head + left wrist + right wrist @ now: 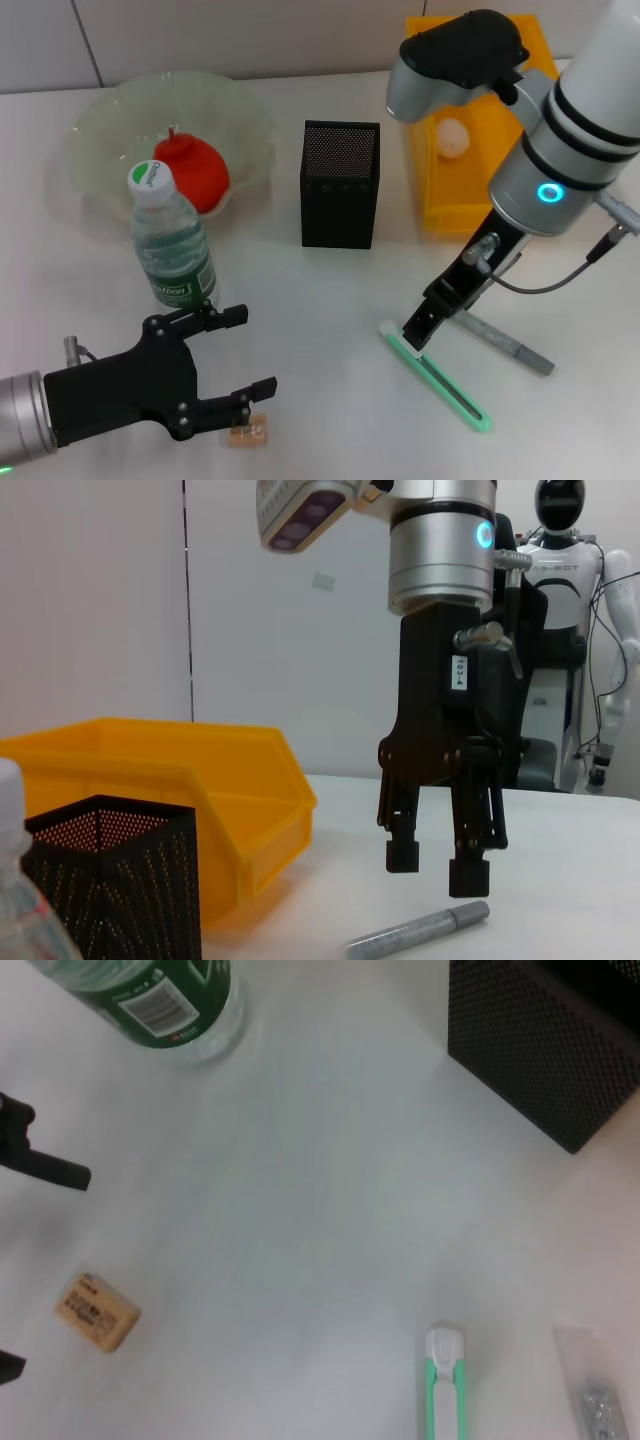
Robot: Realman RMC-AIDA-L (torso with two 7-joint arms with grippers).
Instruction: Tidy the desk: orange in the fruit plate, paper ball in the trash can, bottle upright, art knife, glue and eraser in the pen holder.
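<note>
Because the right gripper (417, 338) hangs with fingers spread over the thin knife (436, 378), they may slip off; the left gripper (248, 352), fingers spread, waits by the eraser (248, 434).

So the pen holder (340, 183) sits mid-desk. Left of it is the fruit plate (100, 125) with the orange (195, 172) in it, and the bottle (172, 240) stands upright just in front of that plate. Right of the holder is the trash can (440, 205), paper ball (453, 137) inside. Near front-left lies the eraser (249, 433); front-right, the art knife (440, 380) and glue (510, 345) lie side by side.
</note>
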